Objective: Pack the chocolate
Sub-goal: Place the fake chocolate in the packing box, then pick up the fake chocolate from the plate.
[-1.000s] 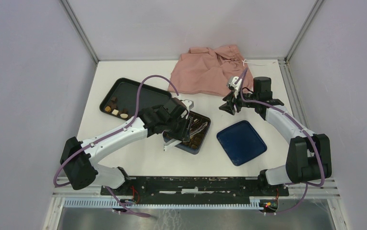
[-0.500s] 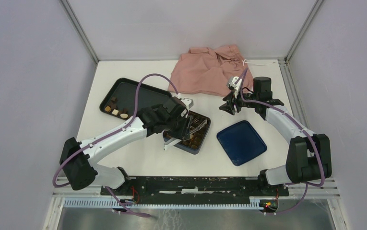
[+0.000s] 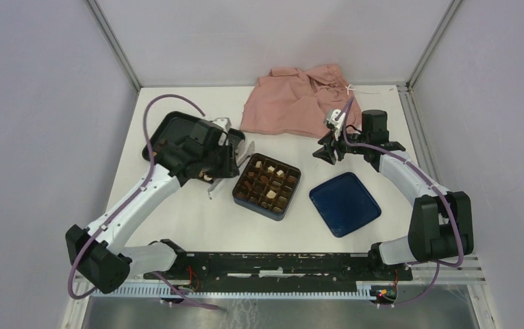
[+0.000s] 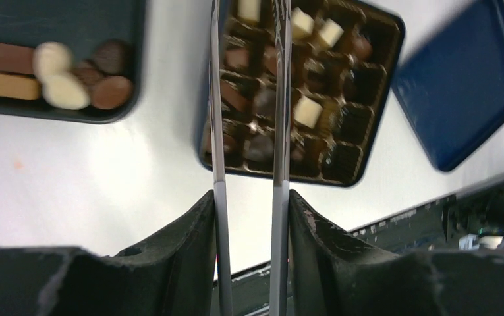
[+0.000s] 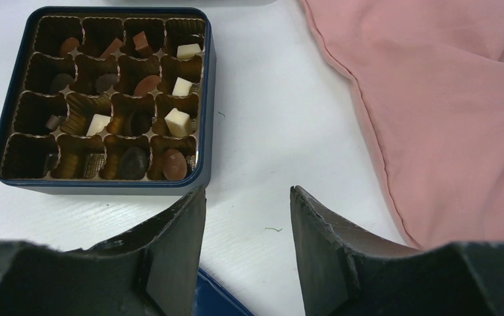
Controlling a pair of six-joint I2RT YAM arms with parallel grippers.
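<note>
Left pincer [image 4: 250, 197]: clamped on metal tongs [image 4: 280, 131], their blades apart.
Right pincer [image 5: 248, 194]: spread wide and holding nothing; the box [image 5: 206, 99] is ahead to its left.
Chocolate [image 4: 64, 89]: loose pieces huddle in the tray [image 4: 71, 20] ahead-left of my tongs, and more sit in box cells beneath the blades.
Doing it well: I'd straddle one piece at the edge of the cluster and squeeze gently.
Hidden: the tong tips are cut off, so I can't tell whether they carry anything.

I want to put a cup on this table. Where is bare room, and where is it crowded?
Free: the strip of table between the box, the lid and the near edge; also the far left corner behind the tray. Crowded: the middle, where tray, box and lid lie close, and the back, under the cloth.
</note>
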